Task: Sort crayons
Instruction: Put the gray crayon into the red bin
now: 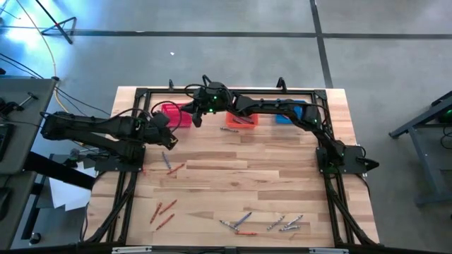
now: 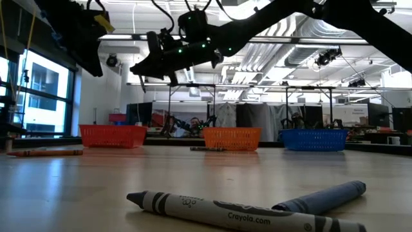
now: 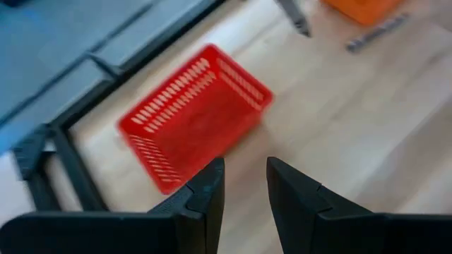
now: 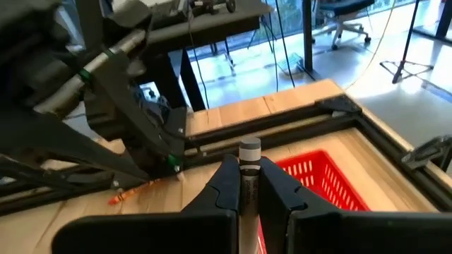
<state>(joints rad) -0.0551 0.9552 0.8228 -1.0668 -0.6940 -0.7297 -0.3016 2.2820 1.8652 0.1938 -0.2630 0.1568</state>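
The right gripper (image 4: 248, 185) pinches a grey crayon (image 4: 248, 164) upright just above the red basket (image 4: 321, 180), about as close to it as the left gripper (image 3: 244, 185), fingers slightly spread, empty.

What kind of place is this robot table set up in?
Probably a robotics lab or open workshop. Exposed ceiling ducts and strip lights run overhead, workbenches crowded with equipment stand behind the wooden table, and an office chair sits on bare concrete floor.

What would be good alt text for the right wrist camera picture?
The right gripper is shut on a grey crayon standing upright between its dark fingers, above a red basket on the wooden table. The left arm fills the left side, with a red-orange crayon lying under it.
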